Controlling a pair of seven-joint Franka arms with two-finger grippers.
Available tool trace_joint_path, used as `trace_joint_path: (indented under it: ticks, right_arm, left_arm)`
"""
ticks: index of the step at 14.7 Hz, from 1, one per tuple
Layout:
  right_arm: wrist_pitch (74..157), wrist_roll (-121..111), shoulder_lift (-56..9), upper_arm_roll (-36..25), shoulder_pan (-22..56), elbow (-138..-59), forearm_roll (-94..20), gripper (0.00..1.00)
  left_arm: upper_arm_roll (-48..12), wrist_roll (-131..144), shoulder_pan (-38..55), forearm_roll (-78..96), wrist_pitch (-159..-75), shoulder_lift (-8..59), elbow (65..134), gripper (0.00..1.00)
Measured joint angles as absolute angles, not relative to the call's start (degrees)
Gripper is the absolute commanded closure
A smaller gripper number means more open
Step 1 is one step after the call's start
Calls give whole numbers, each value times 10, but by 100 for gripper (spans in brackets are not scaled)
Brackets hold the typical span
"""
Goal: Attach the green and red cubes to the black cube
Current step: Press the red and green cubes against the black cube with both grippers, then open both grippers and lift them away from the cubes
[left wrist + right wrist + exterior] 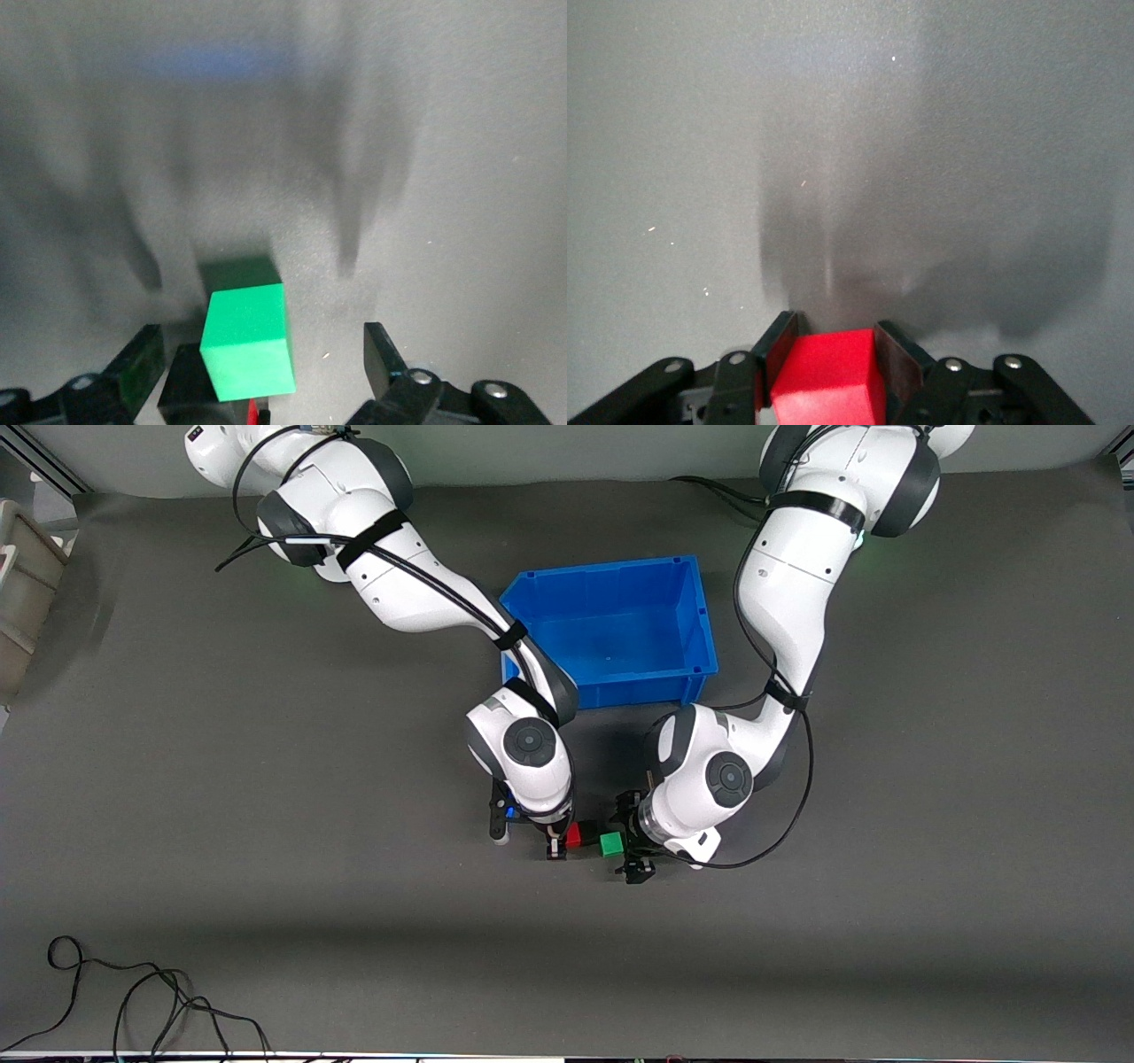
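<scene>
A: What is the right gripper doing?

B: Its fingers are pinching the small red plastic cube, just above the grey mat, nearer the front camera than the blue plastic bin.

A: And the left gripper?

B: Its fingers are standing wide, one on each side of the small green plastic cube, not touching it. That cube is sitting against a black finger of the right gripper, with the red cube showing just beside the black.
</scene>
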State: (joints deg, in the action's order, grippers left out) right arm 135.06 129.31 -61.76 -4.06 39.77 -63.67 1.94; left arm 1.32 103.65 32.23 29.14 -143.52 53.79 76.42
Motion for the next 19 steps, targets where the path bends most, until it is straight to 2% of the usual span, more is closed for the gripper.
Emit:
trace_joint_path:
  ticks: [3,6,7,8,9,10,19]
  right_arm:
    - [1351,1293,-618,-41,398,-637,19,100]
    - [1351,1296,-618,-40,398,-636,19,100]
    - [1351,1297,-618,-40,398,-636,19,87]
    - [1351,1299,-618,-40,398,-636,19,55]
    - [1351,1302,-618,-40,398,-636,19,17]
    - [1351,1304,-618,-40,398,-636,19,1]
    - [1350,1305,-617,-40,393,-620,19,0]
  left_arm:
    - [17,1034,312,269,-1405,535,760,0]
    - [20,990,290,264,-1338,513,758,0]
    - [20,974,282,264,-1311,503,758,0]
    - [21,961,274,263,-1288,492,758,0]
    - [21,949,266,263,-1267,482,759,0]
    - [21,938,259,263,-1252,473,759,0]
    - [22,871,229,250,-1189,447,764,0]
